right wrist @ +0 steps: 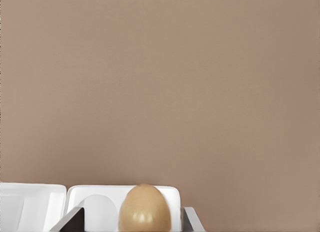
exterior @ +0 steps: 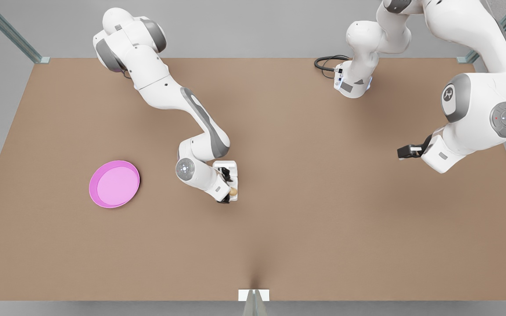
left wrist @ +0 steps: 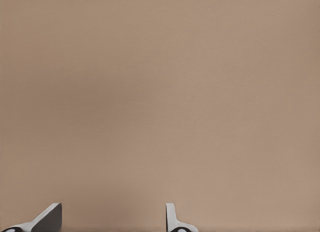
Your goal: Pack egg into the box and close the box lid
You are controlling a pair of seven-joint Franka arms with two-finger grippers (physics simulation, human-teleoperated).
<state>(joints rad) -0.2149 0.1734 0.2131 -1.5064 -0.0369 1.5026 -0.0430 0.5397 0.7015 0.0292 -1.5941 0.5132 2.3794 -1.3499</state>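
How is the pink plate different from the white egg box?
The pink plate is round and bare; the egg box is white, squarish, with cups, and the egg sits at it. The plate lies alone toward the front view's left; the box sits mid-table under the right tool. The left tool waits open. Both rest on the table.
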